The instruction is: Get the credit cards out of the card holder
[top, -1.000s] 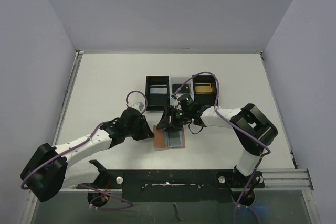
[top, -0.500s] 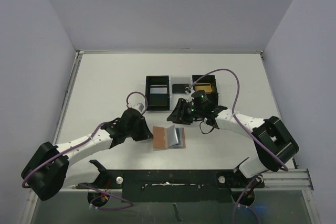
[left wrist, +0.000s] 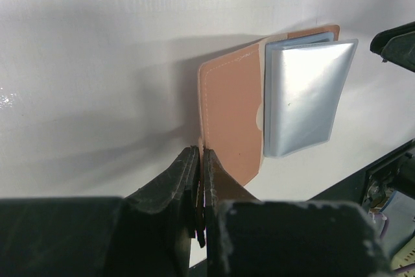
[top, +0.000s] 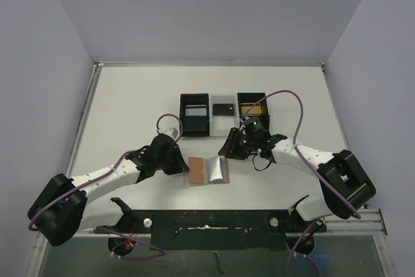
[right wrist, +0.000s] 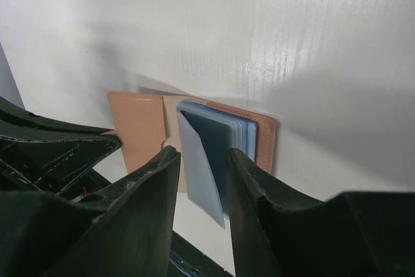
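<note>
1. Near the table's front edge, the wallet [top: 209, 170] lies open with its blue sleeves up.
2. Our left gripper [left wrist: 200, 155] is clenched on its tan left edge.
3. Our right gripper [right wrist: 201, 154] hangs over the sleeves, fingers spread, holding nothing.
4. Behind, we see the tray [top: 194, 132] with the grey card [top: 194, 111], black card [top: 223, 108] and gold card [top: 253, 108], one per compartment.

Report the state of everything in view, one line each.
card holder, open, lying flat, edge pinched.
left tool, shut on card holder's edge.
right tool, open, empty.
silver-grey card, in tray, left compartment.
black card, middle compartment.
gold card, right compartment.
</note>
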Controlling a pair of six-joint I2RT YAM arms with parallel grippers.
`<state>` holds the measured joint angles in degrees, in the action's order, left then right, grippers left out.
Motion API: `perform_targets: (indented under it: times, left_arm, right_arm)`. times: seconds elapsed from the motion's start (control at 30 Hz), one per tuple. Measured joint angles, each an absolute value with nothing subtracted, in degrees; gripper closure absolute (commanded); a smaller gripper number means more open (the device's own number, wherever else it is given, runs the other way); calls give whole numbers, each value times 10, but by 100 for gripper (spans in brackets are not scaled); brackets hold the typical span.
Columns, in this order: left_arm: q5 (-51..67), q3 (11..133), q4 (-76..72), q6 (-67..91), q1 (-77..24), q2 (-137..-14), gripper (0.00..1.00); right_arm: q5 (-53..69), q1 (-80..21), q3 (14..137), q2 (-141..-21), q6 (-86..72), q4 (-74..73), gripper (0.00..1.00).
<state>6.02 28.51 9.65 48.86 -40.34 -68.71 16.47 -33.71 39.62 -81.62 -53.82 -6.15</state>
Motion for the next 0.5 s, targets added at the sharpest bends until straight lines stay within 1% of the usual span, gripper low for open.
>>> perform_targets:
  times: [0.17,0.37,0.5]
  left_arm:
    - [60,285,96,488,-403,-689,96]
    - [60,285,97,488,-403,-691,96]
    - [60,285,97,488,-403,-691,96]
  right_arm:
    - [163,-340,396,-830,-532,-72,74]
    - [148,-342,396,-835,-532,-81,78]
    - [128,-342,396,-830,-531,-93,83]
